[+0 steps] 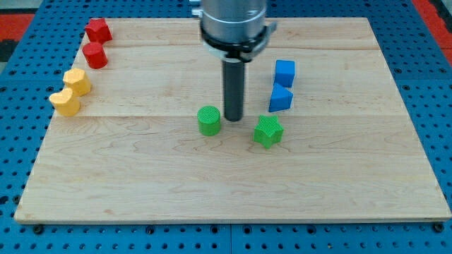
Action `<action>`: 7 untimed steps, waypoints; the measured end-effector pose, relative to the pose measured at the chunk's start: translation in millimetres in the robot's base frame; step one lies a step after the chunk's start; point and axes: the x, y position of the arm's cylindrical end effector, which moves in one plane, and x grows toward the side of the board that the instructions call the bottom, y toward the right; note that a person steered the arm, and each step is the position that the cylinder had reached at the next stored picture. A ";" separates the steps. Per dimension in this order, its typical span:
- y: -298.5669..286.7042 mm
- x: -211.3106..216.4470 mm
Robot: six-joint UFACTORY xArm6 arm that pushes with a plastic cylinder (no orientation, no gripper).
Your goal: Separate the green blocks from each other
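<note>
A green cylinder block [209, 121] stands near the middle of the wooden board. A green star-shaped block [268, 131] stands to its right, a gap apart. My tip [234, 118] is down on the board between them, just right of the cylinder and up-left of the star block. It looks close to the cylinder, but I cannot tell whether it touches.
Two blue blocks [284, 73] [280, 98] stand right of the rod, one above the other. Two red blocks [98, 30] [94, 55] and two yellow blocks [77, 82] [66, 102] line the board's left side. The board [212, 190] lies on a blue pegboard.
</note>
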 end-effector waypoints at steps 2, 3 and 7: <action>6.3 10.6; 8.9 16.7; 4.1 8.6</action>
